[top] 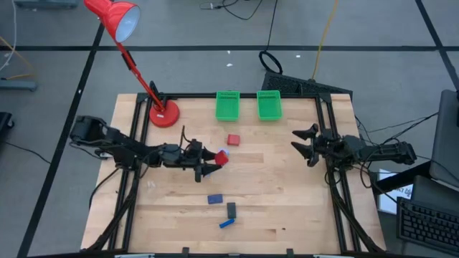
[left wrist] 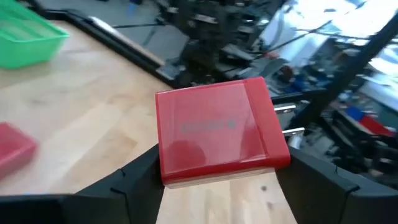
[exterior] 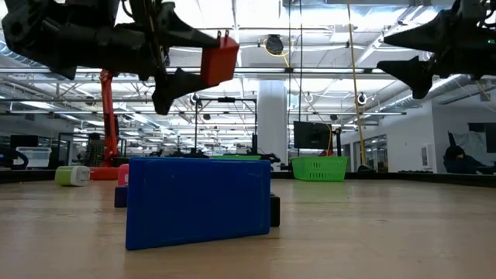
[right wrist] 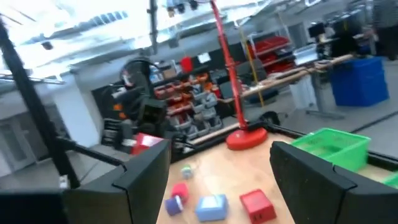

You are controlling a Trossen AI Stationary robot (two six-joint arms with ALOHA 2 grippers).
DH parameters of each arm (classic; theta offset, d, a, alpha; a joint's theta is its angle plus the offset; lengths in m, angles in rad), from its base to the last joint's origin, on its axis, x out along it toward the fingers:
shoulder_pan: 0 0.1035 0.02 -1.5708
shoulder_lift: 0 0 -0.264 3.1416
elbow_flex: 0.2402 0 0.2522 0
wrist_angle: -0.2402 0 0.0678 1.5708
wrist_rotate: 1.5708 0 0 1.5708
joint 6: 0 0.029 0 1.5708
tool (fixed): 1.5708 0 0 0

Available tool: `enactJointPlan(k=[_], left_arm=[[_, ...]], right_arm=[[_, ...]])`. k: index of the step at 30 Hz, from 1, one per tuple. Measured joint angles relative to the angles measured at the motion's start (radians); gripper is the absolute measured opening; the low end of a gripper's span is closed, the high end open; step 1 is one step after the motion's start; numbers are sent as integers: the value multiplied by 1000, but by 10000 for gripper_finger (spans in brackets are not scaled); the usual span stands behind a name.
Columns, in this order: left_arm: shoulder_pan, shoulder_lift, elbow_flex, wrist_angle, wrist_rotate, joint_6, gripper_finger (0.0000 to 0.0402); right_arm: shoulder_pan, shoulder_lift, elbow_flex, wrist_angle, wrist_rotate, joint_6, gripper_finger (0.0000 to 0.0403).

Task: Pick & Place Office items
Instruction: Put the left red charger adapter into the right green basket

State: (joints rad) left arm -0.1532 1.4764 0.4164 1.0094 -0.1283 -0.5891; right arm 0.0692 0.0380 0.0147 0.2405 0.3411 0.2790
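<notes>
High view: two green baskets (top: 227, 104), perhaps six office items (top: 233, 140).

A: Both arms are looking matte black — chunky jointed segments, black cables trailing along the links.

B: Ends? The left gripper (top: 212, 170) and right gripper (top: 301, 145) are each showing two dark angular fingers (left wrist: 134, 180) — flat, tapering, wedge-like. No markings showing.
</notes>
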Motion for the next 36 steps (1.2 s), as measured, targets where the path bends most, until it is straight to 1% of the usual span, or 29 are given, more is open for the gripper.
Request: enactJointPlan(k=[3,7,12,14,16,18,20,24,26,31,34,36], left_arm=[[-8,58,4,86,24,0,284],[-4,115,54,101,67,-31,259],[2,192,150,74,148,-43,257],[9,211,191,51,198,-45,267],[14,222,232,10,250,-45,284],[18,223,266,-45,286,-41,294],[18,223,293,-91,301,-29,293],[26,223,315,-125,320,-19,263],[33,222,315,-133,319,-24,257],[35,222,315,-134,325,-39,262],[33,223,315,-133,335,-39,284],[32,223,315,-131,336,-37,289]], right_arm=[[4,46,0,2,-17,-7,263],[27,177,0,59,-50,-28,263],[57,409,0,311,-51,-82,263],[76,514,5,411,-51,-126,263],[97,616,27,471,-51,-192,263],[120,724,67,489,-50,-266,263],[144,833,119,468,-49,-344,263],[181,1029,267,515,-50,-495,263],[193,1114,331,512,-51,-562,263],[220,1270,481,521,-27,-779,263],[221,1354,552,515,-31,-862,263],[221,1402,596,527,-57,-896,263]])
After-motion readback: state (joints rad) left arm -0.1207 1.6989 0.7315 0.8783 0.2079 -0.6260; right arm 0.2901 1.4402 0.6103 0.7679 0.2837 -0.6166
